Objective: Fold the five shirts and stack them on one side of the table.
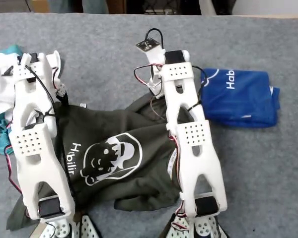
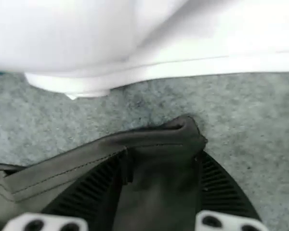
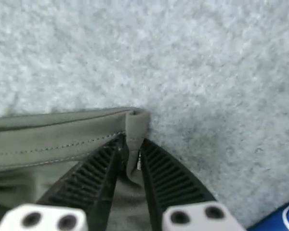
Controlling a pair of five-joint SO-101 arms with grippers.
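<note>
Left gripper (image 2: 161, 154) is part open at one far corner, right gripper (image 3: 132, 155) clamps other far corner of green shirt (image 1: 114, 163), spread mid-table. Risks: right's thin hem pinch slips under tension; left snags white shirt (image 2: 135, 43) close by.

**Table and background.** Your table (image 1: 268, 168) is grey and felt-like across its whole working surface. Beyond its far edge you can see a tan box (image 1: 39, 5) toward one end, a dark brown panel (image 1: 117, 6) near the middle, and a pale surface (image 1: 270, 7) toward the other end.
</note>
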